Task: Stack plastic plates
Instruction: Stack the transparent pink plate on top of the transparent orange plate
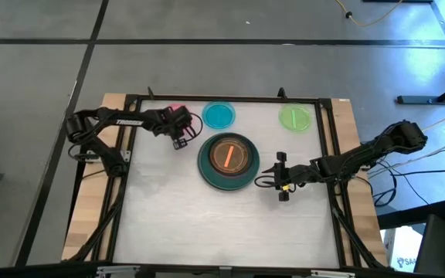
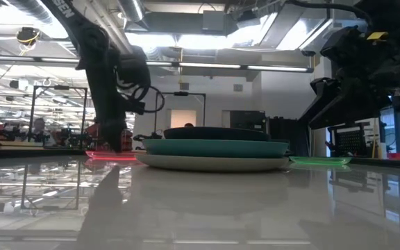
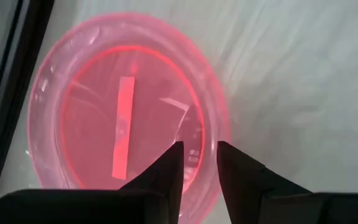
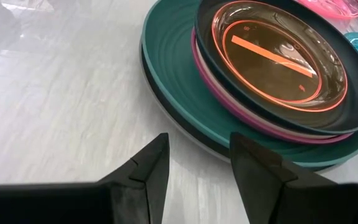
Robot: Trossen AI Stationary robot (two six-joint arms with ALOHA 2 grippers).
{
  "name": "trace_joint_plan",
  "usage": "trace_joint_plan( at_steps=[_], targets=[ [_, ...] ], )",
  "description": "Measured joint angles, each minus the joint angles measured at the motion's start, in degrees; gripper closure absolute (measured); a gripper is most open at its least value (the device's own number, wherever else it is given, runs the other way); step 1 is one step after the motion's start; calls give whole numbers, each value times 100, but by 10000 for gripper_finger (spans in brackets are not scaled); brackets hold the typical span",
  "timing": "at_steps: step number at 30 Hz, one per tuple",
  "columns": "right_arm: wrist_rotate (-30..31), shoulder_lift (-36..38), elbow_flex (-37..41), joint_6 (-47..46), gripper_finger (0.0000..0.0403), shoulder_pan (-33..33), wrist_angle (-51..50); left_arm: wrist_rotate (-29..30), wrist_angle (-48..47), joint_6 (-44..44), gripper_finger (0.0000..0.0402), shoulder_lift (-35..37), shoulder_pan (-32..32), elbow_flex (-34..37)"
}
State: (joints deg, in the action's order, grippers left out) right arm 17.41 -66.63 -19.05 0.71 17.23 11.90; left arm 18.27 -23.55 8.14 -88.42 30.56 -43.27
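A stack of plates [image 1: 226,161] sits mid-table: grey at the bottom [image 2: 214,164], then teal [image 4: 173,68], magenta [image 4: 229,107] and black [image 4: 347,93], with a small translucent orange plate [image 4: 272,53] on top. A small pink plate [image 3: 104,93] lies flat near the far left corner, and my left gripper [image 3: 199,163] is just above its edge. My right gripper [image 1: 282,177] is open just right of the stack, above the table, touching nothing. Small blue [image 1: 219,116] and green [image 1: 294,118] plates lie flat along the far edge. My left gripper's two fingers are still above the pink plate near its rim, and the rim [image 3: 205,134] is not between them yet. The fingers come from above, pointing down. The plate lies flat on the table [image 2: 110,154].
A black frame [image 1: 230,99] runs round the white tabletop, close behind the pink plate. The near half of the table [image 1: 222,224] is bare. Cables trail off the right side [image 1: 408,166].
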Motion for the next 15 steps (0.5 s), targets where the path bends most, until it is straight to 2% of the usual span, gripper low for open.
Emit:
trace_joint_plan(
  at_steps=[6, 15],
  targets=[
    [2, 0, 0, -4, 244, 0, 5, -121, -66, 0, 312, 354, -252, 0],
    [-2, 0, 0, -37, 244, 0, 0, -219, 21, -2, 312, 142, -305, 73]
  ],
)
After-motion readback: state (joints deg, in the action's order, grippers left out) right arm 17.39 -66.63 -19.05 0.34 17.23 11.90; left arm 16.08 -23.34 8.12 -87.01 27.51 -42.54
